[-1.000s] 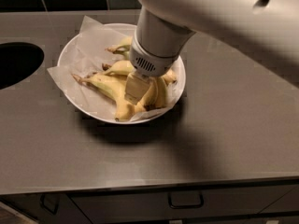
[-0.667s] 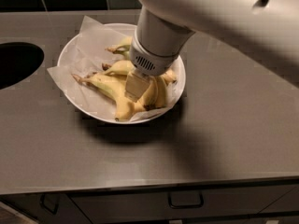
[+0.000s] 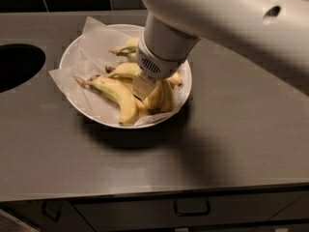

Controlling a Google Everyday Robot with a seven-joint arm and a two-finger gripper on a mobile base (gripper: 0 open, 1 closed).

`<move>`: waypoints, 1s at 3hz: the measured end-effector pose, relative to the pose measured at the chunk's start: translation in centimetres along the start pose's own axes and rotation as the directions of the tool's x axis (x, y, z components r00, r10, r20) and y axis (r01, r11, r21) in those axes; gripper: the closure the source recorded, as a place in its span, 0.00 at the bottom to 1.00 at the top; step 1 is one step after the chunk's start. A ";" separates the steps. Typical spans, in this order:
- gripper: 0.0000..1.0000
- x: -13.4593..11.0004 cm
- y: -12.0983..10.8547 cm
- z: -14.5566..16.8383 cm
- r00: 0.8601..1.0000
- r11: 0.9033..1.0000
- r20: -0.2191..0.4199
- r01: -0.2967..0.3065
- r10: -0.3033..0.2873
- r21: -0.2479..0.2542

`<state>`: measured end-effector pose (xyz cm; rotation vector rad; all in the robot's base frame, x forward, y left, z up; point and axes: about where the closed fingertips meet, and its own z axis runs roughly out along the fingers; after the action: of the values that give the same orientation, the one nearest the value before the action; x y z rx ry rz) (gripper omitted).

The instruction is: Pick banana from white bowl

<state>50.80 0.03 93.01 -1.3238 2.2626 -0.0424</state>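
So the gripper point(image 3: 144, 87) is down inside the white bowl point(image 3: 188, 81), poking right into the bunch of bananas point(image 3: 161, 96). Honestly, we can't tell if it's set wide, narrow or clamped on anything. Only a pale bit of it peeks out among the fruit, and the wrist point(image 3: 161, 47) sits right on top of it.

The long banana point(image 3: 118, 98) lies just left of the gripper, with its stem pointing to the bowl's left edge. We see another one point(image 3: 126, 70) right behind it, and one more point(image 3: 124, 47) near the far rim, half hidden by the wrist. They all lie on crumpled white paper point(image 3: 91, 52) that lines the bowl and sticks out over its left and back edges.

The bowl sits on a grey counter point(image 3: 241, 144), toward the back left. A dark round cut-out point(image 3: 17, 66) is in the counter well to the left of it. The big white arm point(image 3: 227, 18) comes in from the top right. Below the counter's front edge we can see a drawer handle point(image 3: 191, 208).
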 end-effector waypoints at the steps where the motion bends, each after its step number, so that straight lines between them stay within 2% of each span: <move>1: 0.41 0.1 -0.3 0.2 1.000 1.000 -0.008 -0.022 0.022 0.016; 3: 0.44 0.2 -0.3 0.8 0.998 0.998 -0.055 -0.036 0.038 0.044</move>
<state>51.32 -0.09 92.34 -1.2731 2.3185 -0.1158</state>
